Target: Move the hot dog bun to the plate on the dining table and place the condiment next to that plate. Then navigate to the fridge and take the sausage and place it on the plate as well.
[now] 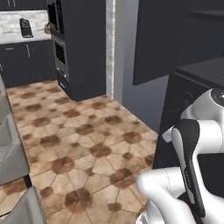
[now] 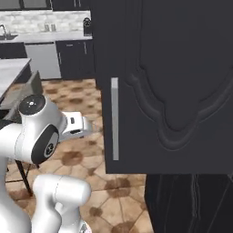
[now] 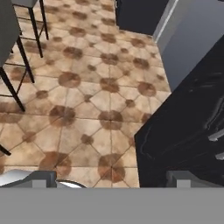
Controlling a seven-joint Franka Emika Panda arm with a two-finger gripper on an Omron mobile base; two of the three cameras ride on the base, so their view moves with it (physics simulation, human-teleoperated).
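The arm (image 1: 192, 162) stood folded close over the base, elbow raised, hand pointing down at the tiled floor (image 1: 83, 148). The gripper (image 3: 109, 179) was spread wide with nothing between its 2 tips, which hung above bare tiles beside a black cabinet (image 3: 183, 131). A dark cabinet door (image 2: 168, 86) with 1 pale vertical handle (image 2: 114, 119) stood close on the right. Grey stools (image 1: 11, 148) stood at the left, with the dining table (image 2: 11, 68) edge beyond them. A far counter (image 2: 50, 37) ran along the back wall.
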